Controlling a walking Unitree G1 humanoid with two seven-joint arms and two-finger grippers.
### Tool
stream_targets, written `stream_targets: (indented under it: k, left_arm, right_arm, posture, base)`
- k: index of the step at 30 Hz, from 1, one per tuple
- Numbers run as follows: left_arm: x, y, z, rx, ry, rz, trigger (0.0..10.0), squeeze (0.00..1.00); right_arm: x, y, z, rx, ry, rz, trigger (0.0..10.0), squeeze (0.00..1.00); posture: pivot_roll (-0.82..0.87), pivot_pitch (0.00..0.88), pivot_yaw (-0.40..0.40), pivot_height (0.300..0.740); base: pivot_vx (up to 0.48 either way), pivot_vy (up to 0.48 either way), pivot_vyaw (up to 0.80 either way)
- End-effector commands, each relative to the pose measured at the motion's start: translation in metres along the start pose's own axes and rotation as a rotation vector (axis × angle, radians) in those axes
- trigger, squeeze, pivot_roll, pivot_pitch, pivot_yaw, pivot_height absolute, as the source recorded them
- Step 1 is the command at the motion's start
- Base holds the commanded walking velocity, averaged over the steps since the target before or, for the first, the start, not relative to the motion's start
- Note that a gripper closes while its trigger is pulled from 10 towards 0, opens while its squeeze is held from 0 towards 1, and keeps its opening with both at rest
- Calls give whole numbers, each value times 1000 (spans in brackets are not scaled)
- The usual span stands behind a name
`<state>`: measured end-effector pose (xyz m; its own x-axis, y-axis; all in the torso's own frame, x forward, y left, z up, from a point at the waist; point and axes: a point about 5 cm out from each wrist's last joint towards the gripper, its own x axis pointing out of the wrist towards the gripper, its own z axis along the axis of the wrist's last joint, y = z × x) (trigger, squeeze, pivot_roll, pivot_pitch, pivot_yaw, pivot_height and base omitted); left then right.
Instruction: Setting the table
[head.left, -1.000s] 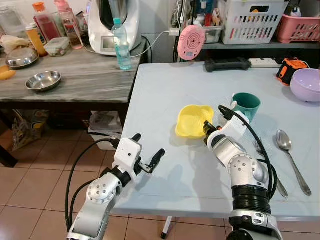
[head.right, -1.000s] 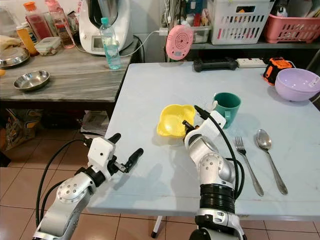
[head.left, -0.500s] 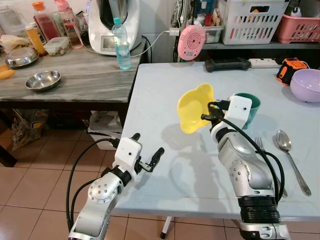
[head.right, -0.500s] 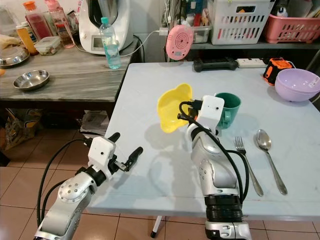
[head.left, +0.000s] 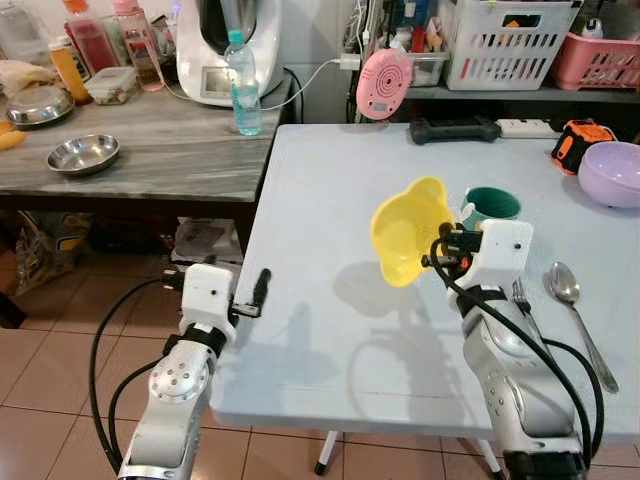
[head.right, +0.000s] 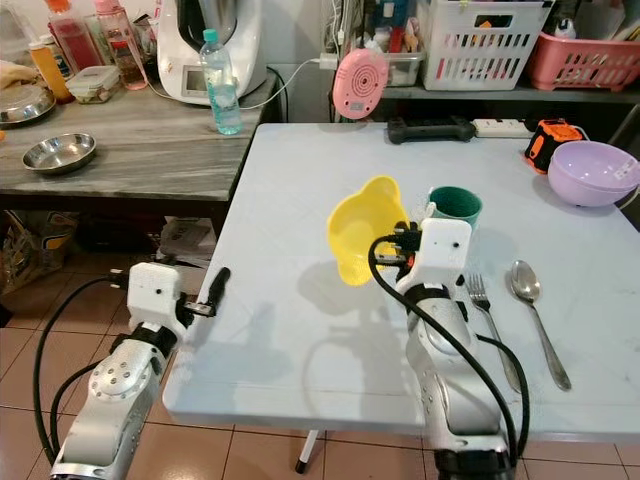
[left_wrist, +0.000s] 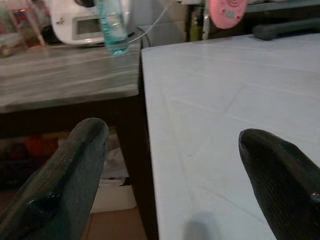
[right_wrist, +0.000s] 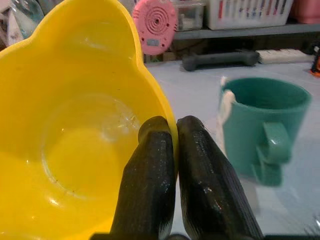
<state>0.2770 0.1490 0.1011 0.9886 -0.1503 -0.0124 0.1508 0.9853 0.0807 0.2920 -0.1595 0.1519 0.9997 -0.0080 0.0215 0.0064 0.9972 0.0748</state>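
Note:
A yellow bowl (head.left: 408, 230) hangs above the pale blue table (head.left: 330, 210), tipped up on its edge with the hollow facing back towards me. My right gripper (right_wrist: 172, 127) is shut on its rim, one finger inside and one outside. Just right of the bowl stands a green mug (head.left: 492, 203). A fork (head.right: 480, 292) and a spoon (head.left: 568, 288) lie to the right of my right arm. A purple bowl (head.left: 610, 170) sits at the far right. My left gripper (left_wrist: 175, 170) is open with nothing between its fingers (left_wrist: 75, 170), at the table's front left edge (head.left: 255, 295).
A wooden side counter (head.left: 150, 150) adjoins the table on the left, with a steel bowl (head.left: 83, 155), a water bottle (head.left: 243, 85) and an appliance. At the table's back lie a pink round device (head.left: 383, 83), a black bar (head.left: 455, 128) and an orange tape measure (head.left: 578, 140).
My right gripper has lifted the yellow bowl off the table and tipped it onto its edge. My left arm has drawn back towards the table's left edge.

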Motion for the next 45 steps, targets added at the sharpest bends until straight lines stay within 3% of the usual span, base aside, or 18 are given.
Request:
stream_targets:
  k: [1, 7, 19, 45]
  left_arm:
    - [2, 2, 5, -7, -9, 23, 10000, 0]
    - [6, 0, 6, -20, -6, 16, 10000, 0]
    - [9, 2, 8, -35, -3, 32, 10000, 0]
    - [8, 0, 3, -24, 20, 8, 10000, 0]
  right_arm:
    - [-2, -7, 7, -1, -36, -20, 10000, 0]
    - [-4, -18, 7, -6, -45, -62, 10000, 0]
    - [-8, -19, 3, -11, -33, -62, 10000, 0]
    - [-9, -20, 0, 4, -21, -71, 10000, 0]
  posture:
    - [-61, 0, 14, 740]
    - [-73, 0, 23, 740]
    - [-69, 0, 13, 740]
    - [-69, 0, 17, 740]
  base:
    - [0, 0, 0]
    - [0, 0, 0]
    - [0, 44, 0]
    - [0, 454, 0]
